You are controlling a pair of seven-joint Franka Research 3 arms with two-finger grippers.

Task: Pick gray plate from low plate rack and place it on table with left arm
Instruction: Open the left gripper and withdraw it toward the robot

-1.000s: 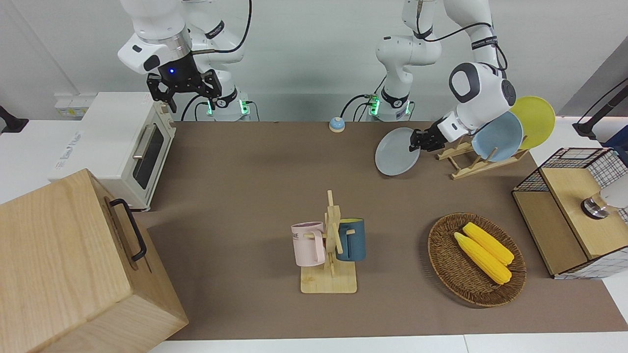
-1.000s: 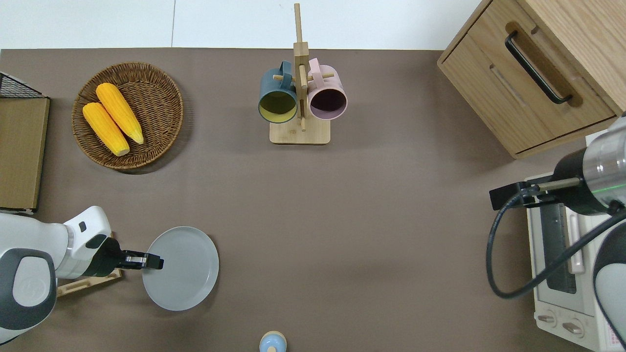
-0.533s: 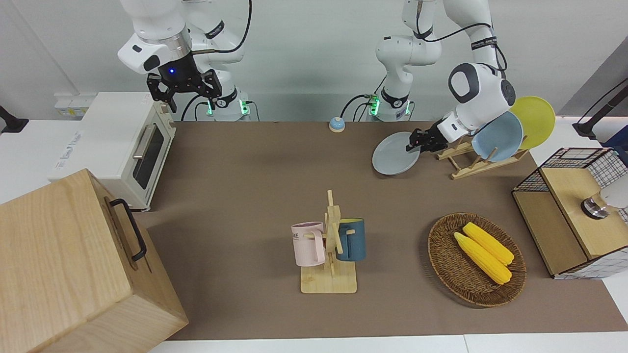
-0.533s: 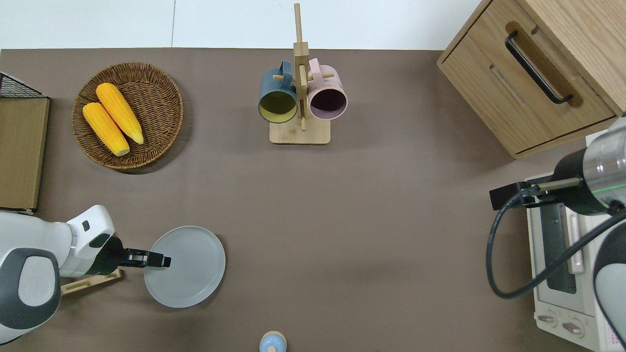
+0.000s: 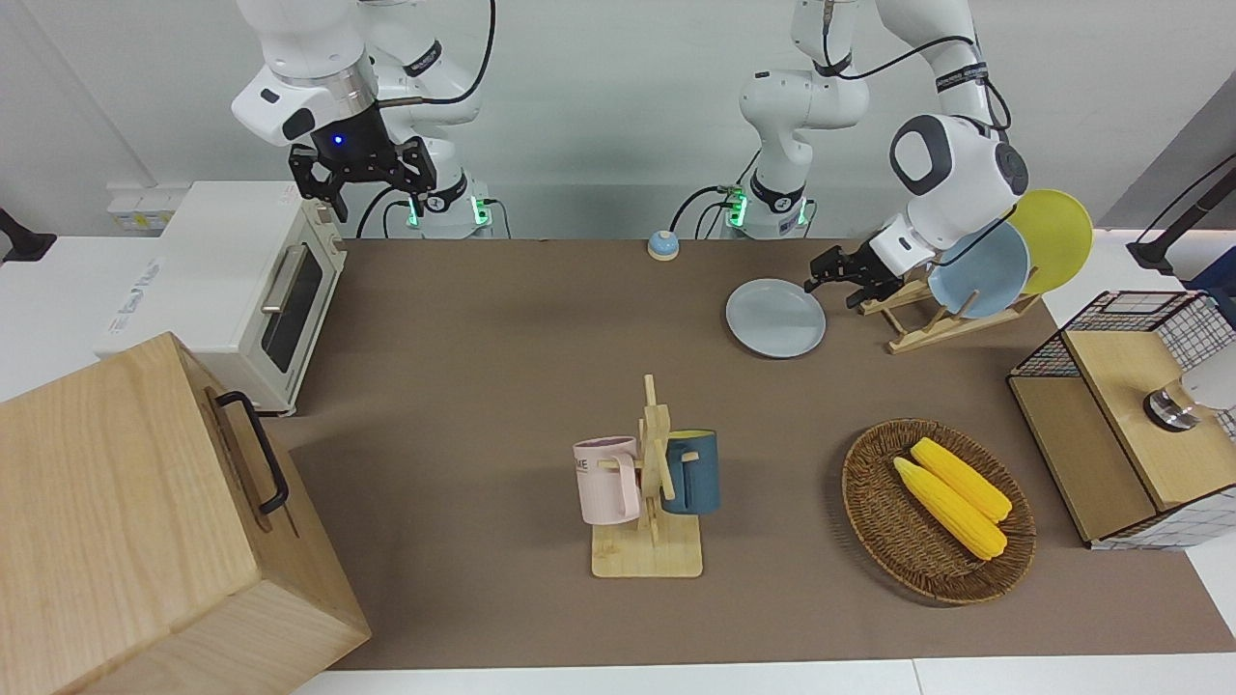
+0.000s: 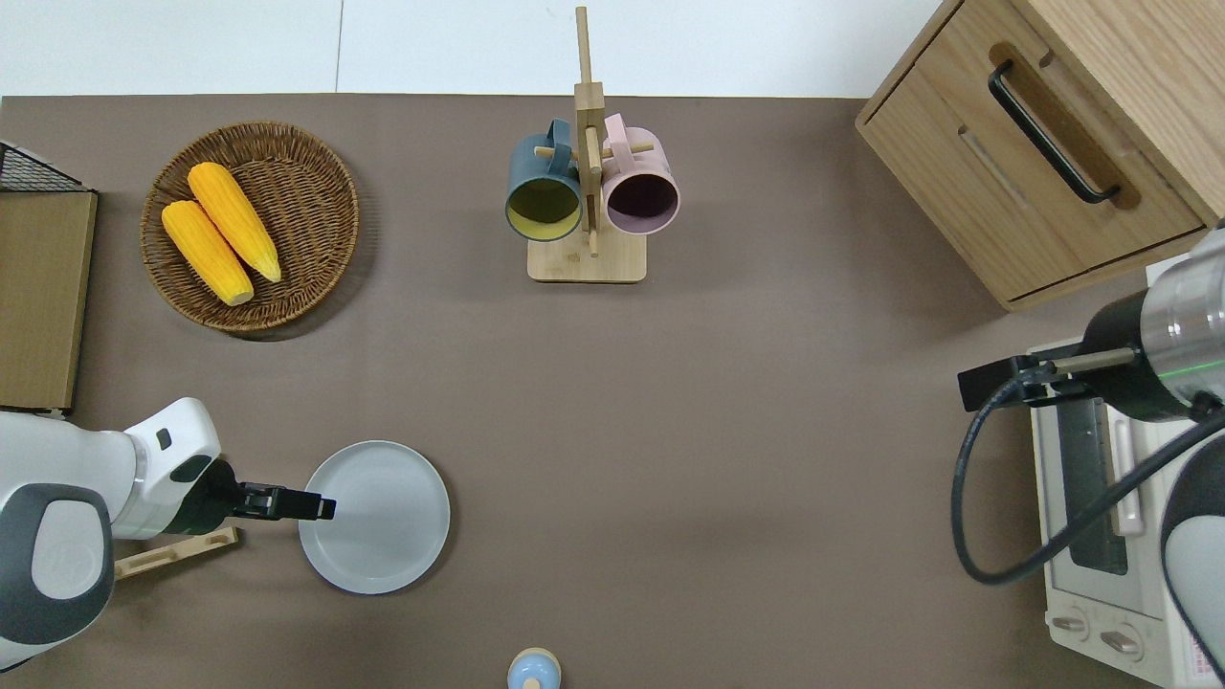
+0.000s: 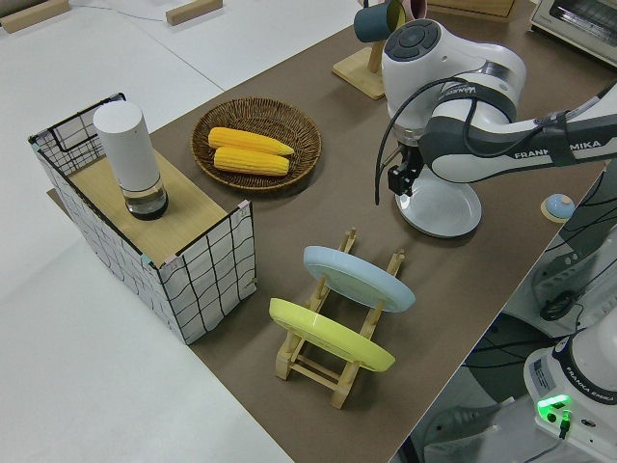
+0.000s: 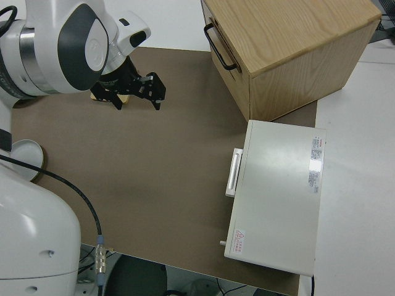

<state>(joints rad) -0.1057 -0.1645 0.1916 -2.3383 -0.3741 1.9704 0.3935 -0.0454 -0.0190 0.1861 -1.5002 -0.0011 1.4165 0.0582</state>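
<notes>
Corn basket (image 6: 316, 206), mug stand (image 6: 587, 260), toaster oven (image 5: 208, 280), wooden cabinet (image 5: 126, 521)

Gray plate (image 6: 378, 517): round, pale gray, shallow rim, flat on table (image 6: 670, 431), lower left of overhead view. Low plate rack (image 5: 932, 323): light wood, slanted pegs, upper right of front view, just beside plate. Left arm (image 5: 951, 179): white, upper right of front view.

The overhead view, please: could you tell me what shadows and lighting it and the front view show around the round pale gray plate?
Overhead view: even, soft light, no glare on the round pale gray plate, which lies flat on the brown-matted table with barely a shadow at its rim. Front view: a faint soft shadow under the woven brown basket; the parked right arm's gripper shows a blue light.
</notes>
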